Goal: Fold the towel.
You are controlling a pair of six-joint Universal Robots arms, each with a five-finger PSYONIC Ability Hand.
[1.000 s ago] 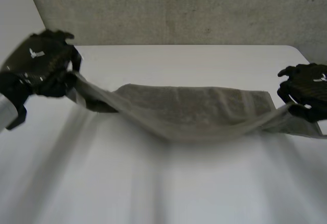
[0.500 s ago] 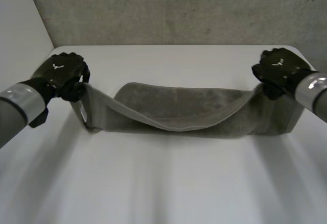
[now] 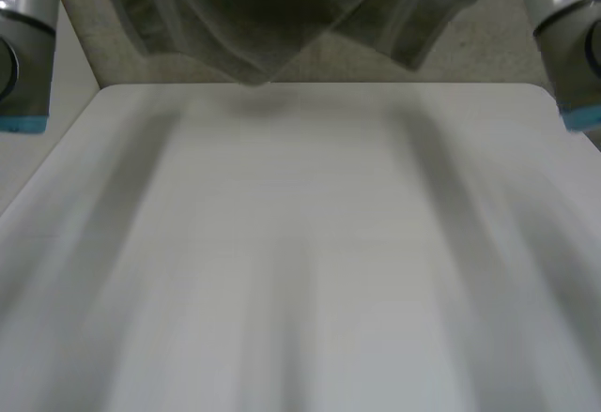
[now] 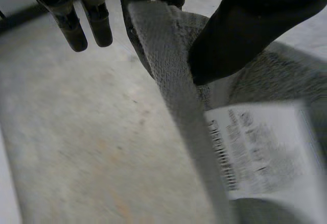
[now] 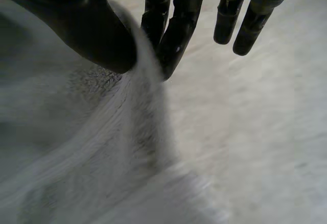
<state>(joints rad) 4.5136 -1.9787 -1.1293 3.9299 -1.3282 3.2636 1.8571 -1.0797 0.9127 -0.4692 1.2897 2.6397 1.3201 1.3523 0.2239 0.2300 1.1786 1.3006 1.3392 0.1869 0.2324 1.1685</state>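
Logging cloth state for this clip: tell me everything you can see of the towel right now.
The towel is grey-green terry cloth with a flat woven hem and a white printed label. It hangs in the air over the far side of the table, sagging in folds between the two arms and apparently clear of the surface. The left hand pinches its hem between thumb and fingers, close to the label. The right hand pinches the other end the same way.

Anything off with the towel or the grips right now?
Nothing damaged. The grey terry towel hangs above the white table, sagging unevenly: one fold dips lower toward the robot's left. The left hand and right hand each pinch an edge; a white care label sticks out beside the left hand.
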